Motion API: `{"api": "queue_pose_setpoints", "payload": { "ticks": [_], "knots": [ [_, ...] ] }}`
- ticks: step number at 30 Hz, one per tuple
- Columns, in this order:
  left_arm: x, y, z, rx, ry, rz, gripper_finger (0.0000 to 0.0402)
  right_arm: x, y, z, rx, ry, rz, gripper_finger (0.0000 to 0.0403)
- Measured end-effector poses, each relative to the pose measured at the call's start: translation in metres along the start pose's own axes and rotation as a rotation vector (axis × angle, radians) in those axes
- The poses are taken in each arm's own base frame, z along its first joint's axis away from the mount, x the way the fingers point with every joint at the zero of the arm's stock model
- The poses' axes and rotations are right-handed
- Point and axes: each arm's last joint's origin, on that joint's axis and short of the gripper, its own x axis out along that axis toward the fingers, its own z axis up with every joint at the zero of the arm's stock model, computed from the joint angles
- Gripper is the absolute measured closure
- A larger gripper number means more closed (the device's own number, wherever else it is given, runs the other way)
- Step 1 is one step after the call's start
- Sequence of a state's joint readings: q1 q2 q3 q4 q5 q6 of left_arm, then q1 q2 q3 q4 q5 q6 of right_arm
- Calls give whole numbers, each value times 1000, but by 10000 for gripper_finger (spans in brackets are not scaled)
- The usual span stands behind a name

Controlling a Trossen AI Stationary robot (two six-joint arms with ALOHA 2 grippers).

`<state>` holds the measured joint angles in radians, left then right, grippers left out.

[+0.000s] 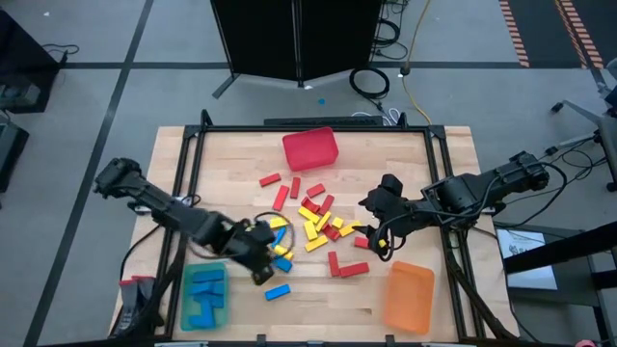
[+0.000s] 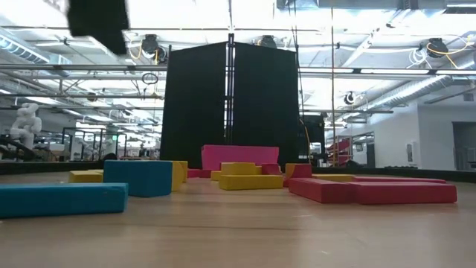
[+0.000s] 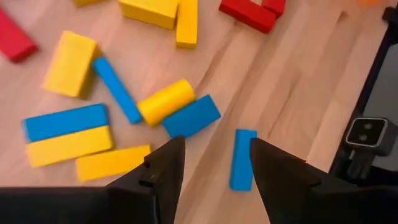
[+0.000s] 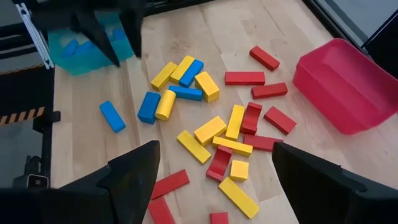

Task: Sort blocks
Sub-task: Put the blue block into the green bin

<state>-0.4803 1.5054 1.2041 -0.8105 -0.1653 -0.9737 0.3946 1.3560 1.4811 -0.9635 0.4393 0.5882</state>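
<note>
**While both tools stand open, the blocks lie scattered mid-counter**

While the left tool [image 1: 258,258] hangs well above the near-left part of the wooden counter [image 1: 231,154], its two dark fingers [image 3: 163,171] stand apart with nothing between them. Just beyond them a lone blue block [image 3: 243,158] lies flat on the wood, apart from the others. A little farther sits a small cluster: a yellow cylinder-like piece [image 3: 165,101] touching a blue brick [image 3: 191,116], with more blue and yellow bricks beside them.

To the left of that tool, at the near-left corner, a blue bin [image 1: 203,294] holds several blue blocks.

The right tool [image 1: 378,214] hovers right of centre, its fingers [image 4: 134,171] spread wide and empty, looking over the main scatter of blocks [image 4: 214,130]. Red and yellow bricks are heaped together at the counter's middle, some overlapping; a few red ones lie singly toward the far side, near a red bin [image 1: 310,148] at the far centre. An orange bin [image 1: 409,296] sits at the near right, close to that arm.
</note>
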Motion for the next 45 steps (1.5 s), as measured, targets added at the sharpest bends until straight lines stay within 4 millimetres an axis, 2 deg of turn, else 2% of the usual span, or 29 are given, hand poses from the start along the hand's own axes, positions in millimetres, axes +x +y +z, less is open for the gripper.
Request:
{"api": "queue_pose_setpoints", "payload": {
  "ticks": [7,12,25,33,45],
  "knots": [
    [43,-6,-3,99,146,11,215,-1,3,-2,-2,2,9,96],
    [59,-14,-9,114,169,-7,215,-3,6,-4,10,3,21,96],
    [76,-32,-22,109,160,-62,215,-4,4,-8,-25,38,0,96],
    [76,-34,-26,104,162,-69,215,-4,4,-9,-51,49,-7,96],
    [106,-39,-41,130,231,-33,215,-3,3,-9,-80,49,-7,96]
  ]
}}
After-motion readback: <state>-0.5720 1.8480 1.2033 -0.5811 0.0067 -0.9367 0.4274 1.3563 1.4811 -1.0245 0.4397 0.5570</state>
